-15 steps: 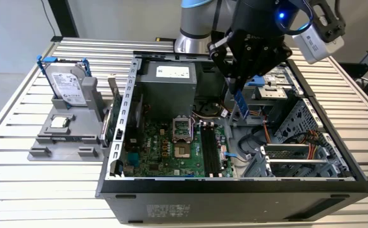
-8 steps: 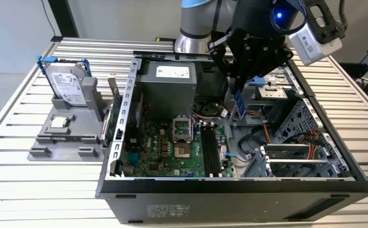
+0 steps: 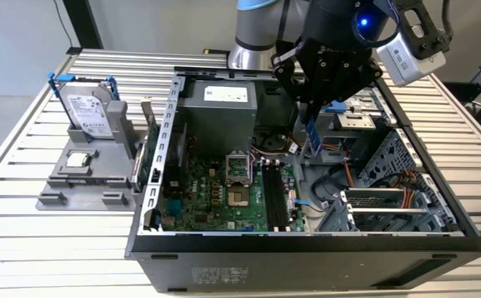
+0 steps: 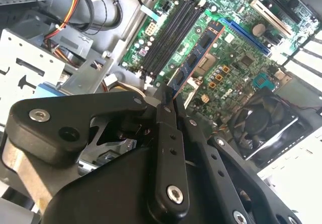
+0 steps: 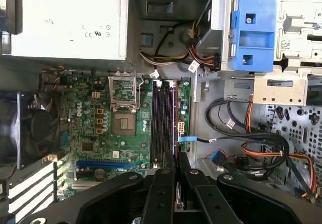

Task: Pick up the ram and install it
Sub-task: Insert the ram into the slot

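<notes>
Closest to the wrist cameras, gripper [image 4: 169, 99] closed narrow on the ram [image 4: 197, 58], pinching one end, black chips in plain sight along the stick; pick-up judged done. In the exterior view, ram [image 3: 313, 135] hanging on edge below the fingers, over the open computer case [image 3: 306, 254], in the air and touching nothing else. Just beyond the stick, memory slots [image 5: 163, 118] on the green motherboard [image 5: 100, 133], dark and seemingly unfilled, roughly in line with the stick in the first wrist view; stick and slots apart, so seating in a slot not yet done; install half of the job left, by this reading. Further out, processor socket [image 5: 124, 95] just beside the slots; fan [image 5: 30, 128] past that; grey power supply [image 5: 65, 22] and blue bracket [image 5: 251, 27] along the far wall of the case. Farthest, outside the case toward the exterior view's left, hard drive [image 3: 87, 112] upright in a grey stand [image 3: 83, 183]; small square chip [image 3: 79, 159] lying on that stand; both well apart from the gripper; all on the slatted table [image 3: 25, 248].
</notes>
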### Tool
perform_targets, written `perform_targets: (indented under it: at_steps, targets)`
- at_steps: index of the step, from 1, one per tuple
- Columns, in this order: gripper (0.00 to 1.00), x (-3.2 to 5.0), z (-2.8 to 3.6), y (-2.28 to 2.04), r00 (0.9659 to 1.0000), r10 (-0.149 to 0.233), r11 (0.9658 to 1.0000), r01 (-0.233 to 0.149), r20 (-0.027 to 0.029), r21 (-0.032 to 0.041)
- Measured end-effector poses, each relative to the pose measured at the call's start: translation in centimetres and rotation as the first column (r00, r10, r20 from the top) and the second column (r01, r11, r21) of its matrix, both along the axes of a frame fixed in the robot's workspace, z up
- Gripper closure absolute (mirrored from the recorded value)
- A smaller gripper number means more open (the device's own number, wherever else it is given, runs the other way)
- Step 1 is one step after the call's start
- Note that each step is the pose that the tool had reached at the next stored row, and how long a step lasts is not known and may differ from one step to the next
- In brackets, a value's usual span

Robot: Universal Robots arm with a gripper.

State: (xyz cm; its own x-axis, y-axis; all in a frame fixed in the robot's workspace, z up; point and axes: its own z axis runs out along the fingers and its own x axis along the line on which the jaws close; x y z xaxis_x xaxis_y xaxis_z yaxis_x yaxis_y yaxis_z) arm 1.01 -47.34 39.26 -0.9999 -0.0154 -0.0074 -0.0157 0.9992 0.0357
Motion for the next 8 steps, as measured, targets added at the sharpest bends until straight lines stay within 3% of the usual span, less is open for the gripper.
perform_targets:
  at_steps: [8]
  targets:
    - [1.00,0.04,-1.36,0.00,1.0000,-0.008,1.0000,0.008,0.0000,0.0000]
